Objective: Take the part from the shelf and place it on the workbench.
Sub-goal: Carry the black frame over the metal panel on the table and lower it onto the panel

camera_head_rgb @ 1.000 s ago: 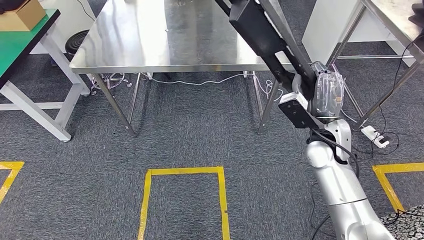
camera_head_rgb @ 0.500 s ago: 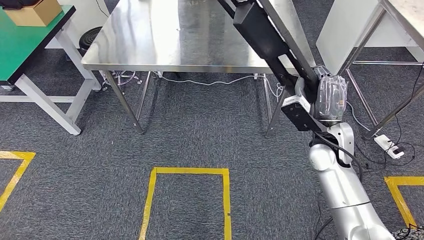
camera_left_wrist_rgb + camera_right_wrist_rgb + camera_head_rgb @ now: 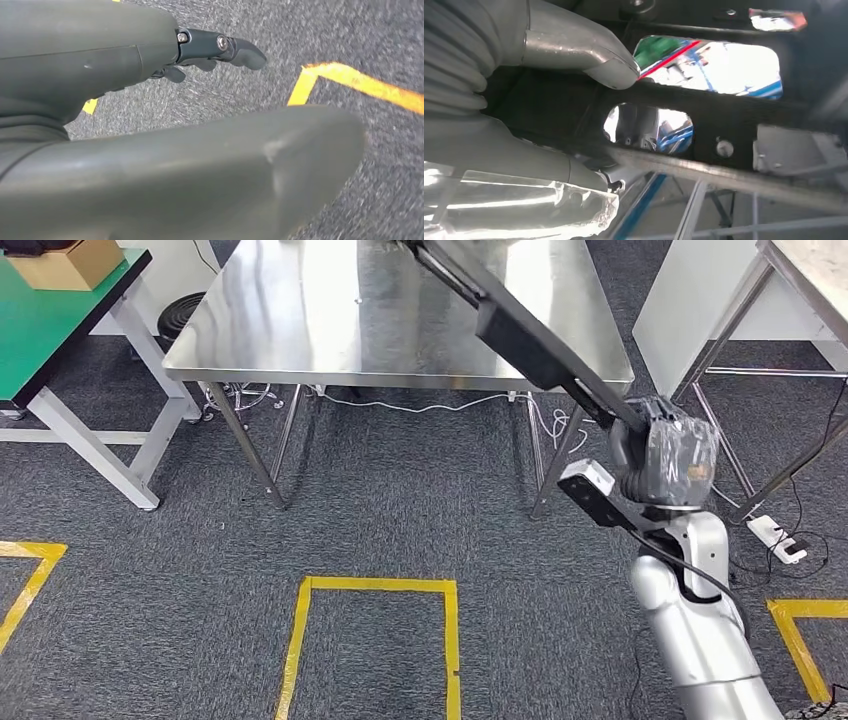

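The part (image 3: 520, 335) is a long black metal bar with cut-outs. My right hand (image 3: 668, 462), wrapped in clear plastic, grips its near end just off the right front corner of the steel workbench (image 3: 300, 330). The bar slants up and left over the workbench top, held above it. In the right wrist view the thumb (image 3: 589, 50) presses on the black part (image 3: 724, 130) beside its openings. My left hand (image 3: 220, 47) hangs over the carpet with its fingers stretched out and nothing in it.
A green-topped table (image 3: 50, 330) with a cardboard box (image 3: 70, 260) stands at the left. Another steel table (image 3: 805, 270) and a white panel (image 3: 690, 300) stand at the right. Cables and a power strip (image 3: 775, 537) lie on the carpet. Yellow tape (image 3: 370, 585) marks the floor.
The camera shifted a little at first. Since then my right hand has turned and the part's far end has swung left across the workbench top.
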